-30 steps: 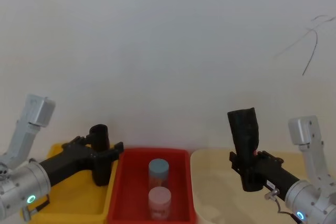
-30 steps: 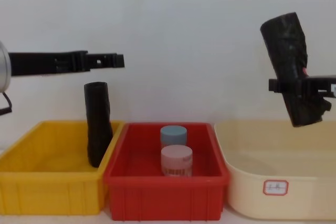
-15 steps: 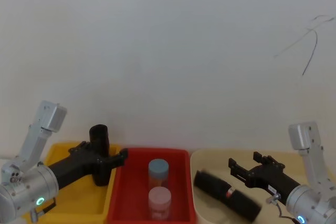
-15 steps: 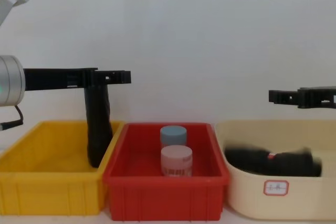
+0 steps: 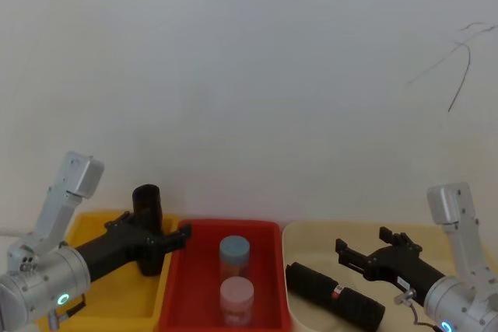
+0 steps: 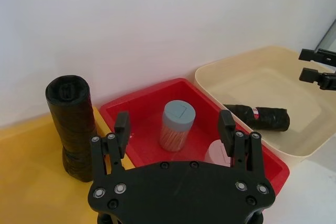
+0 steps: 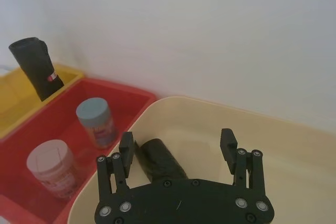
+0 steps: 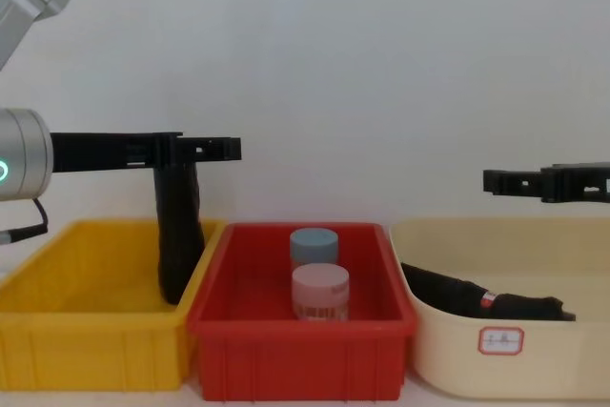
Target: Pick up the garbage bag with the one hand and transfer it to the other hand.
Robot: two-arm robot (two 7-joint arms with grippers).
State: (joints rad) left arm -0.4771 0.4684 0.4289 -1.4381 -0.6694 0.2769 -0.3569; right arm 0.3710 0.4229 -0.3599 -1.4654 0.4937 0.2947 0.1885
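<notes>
garbage bag (image 5: 334,295) dropped into cream bin (image 8: 448,359), black crinkly roll

Head above, chest level, seemingly sharing red bin (image 5: 257,225)

The left claw (image 6: 174,124) is matt black: two long fingers (image 6: 122,125) on a broad plate (image 6: 178,195) studded with round silver screws (image 6: 120,188). Its wrist (image 5: 39,289), lower left of the head view, is a silver cylinder with a green glowing ring (image 5: 61,298) and a thin black cable (image 8: 24,230); a pale grey boxy link (image 5: 71,188) rises above. The right claw (image 7: 177,141) looks the same; its silver wrist (image 5: 455,305), lower right, bears a blue ring (image 5: 445,321).
</notes>
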